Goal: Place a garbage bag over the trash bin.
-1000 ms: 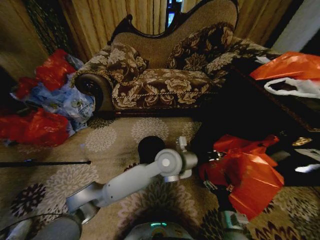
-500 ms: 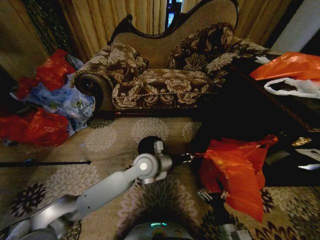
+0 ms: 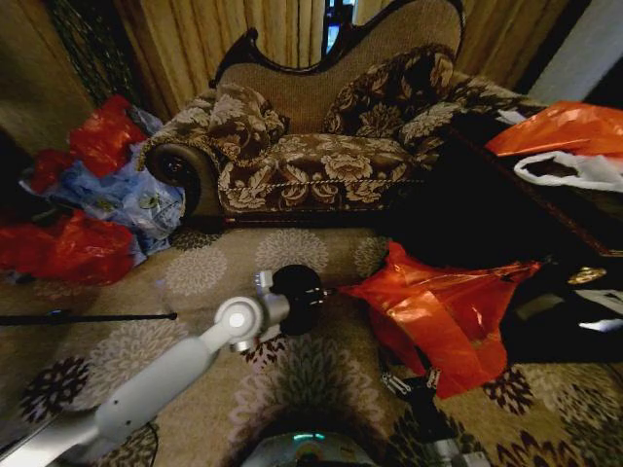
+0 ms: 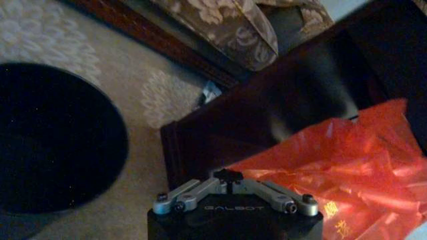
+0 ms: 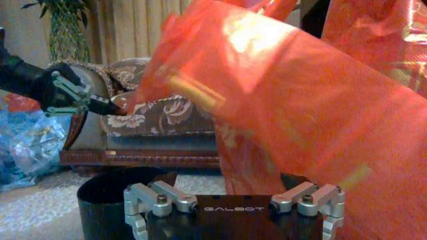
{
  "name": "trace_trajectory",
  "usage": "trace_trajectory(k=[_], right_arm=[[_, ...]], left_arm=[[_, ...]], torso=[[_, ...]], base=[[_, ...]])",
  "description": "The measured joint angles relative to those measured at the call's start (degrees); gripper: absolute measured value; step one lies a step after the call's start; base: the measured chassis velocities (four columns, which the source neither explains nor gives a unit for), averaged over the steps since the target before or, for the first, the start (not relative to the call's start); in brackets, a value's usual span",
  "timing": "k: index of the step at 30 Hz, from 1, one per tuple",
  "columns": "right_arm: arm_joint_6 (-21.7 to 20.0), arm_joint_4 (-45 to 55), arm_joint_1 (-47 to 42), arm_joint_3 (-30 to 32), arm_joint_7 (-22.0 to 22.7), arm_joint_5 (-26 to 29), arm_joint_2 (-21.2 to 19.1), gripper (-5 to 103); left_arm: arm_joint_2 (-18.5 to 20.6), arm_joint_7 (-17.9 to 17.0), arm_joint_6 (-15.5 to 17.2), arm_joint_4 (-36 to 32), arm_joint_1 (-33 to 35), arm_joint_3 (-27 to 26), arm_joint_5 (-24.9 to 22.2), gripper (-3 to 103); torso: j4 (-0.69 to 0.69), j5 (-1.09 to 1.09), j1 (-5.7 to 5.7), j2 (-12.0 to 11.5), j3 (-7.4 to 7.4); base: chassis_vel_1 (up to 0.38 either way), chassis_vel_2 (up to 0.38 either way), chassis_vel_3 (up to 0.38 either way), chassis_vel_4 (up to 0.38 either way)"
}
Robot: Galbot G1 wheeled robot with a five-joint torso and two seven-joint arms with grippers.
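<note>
Two grippers are at work over the patterned carpet [image 3: 195, 282] in front of the sofa [image 3: 321, 146]. The left gripper [image 3: 326, 292] is seen in the head view at the end of its grey arm, just above the trash bin [image 3: 295, 284], with its fingertips [image 5: 110, 106] brought together and clamped on one corner of the garbage bag [image 3: 438, 311]. From that pinched corner the thin red plastic is stretched away from the fingers in a taut sheet, and in the left wrist view the bag [image 4: 347, 165] is seen spreading out just past the closed fingertips, while the dark round opening of the bin [image 4: 53, 140] lies to one side of them. The right gripper [image 3: 414, 381] is seen low in the head view beneath the hanging part of the bag; its fingers are wide apart. In the right wrist view the black wall of the bin [image 5: 103, 200] is seen standing on the carpet beside that gripper. The bag is held in the air beside the bin, not yet over its rim.
</note>
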Motion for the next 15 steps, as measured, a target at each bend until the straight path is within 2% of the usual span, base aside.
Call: trace_trajectory(k=[4, 7, 8, 11, 12, 15], right_arm=[[1.3, -0.9, -0.4, 0.1, -0.9, 0.0, -0.1, 100], [2.2, -1.5, -0.7, 0.2, -1.3, 0.2, -0.5, 100], [2.2, -1.5, -0.7, 0.2, -1.3, 0.2, -0.5, 100], [2.6, -1.8, -0.8, 0.7, -1.3, 1.1, -1.0, 100], [2.6, -1.8, -0.8, 0.7, -1.3, 1.1, -1.0, 100], [2.9, -2.2, -0.7, 1.3, -1.3, 1.9, -1.3, 100]], left_arm=[[1.6, 1.8, 0.3, -0.3, 3.1, -3.8, 1.3, 0], [2.8, 4.2, 0.2, 0.4, 5.8, -7.0, 5.7, 0], [2.8, 4.2, 0.2, 0.4, 5.8, -7.0, 5.7, 0], [4.6, 7.8, -0.4, 1.3, 8.1, -9.5, 11.7, 0], [4.6, 7.8, -0.4, 1.3, 8.1, -9.5, 11.7, 0], [7.7, 11.1, -1.1, 0.9, 10.4, -11.1, 14.5, 0]], torso=[[0.00, 0.00, 0.00, 0.0, 0.00], [0.00, 0.00, 0.00, 0.0, 0.00], [0.00, 0.00, 0.00, 0.0, 0.00], [0.00, -0.01, 0.00, 0.0, 0.00], [0.00, -0.01, 0.00, 0.0, 0.00], [0.01, 0.01, 0.00, 0.0, 0.00]], base=[[0.000, 0.000, 0.000, 0.000], [0.000, 0.000, 0.000, 0.000], [0.000, 0.000, 0.000, 0.000], [0.000, 0.000, 0.000, 0.000], [0.000, 0.000, 0.000, 0.000], [0.000, 0.000, 0.000, 0.000]])
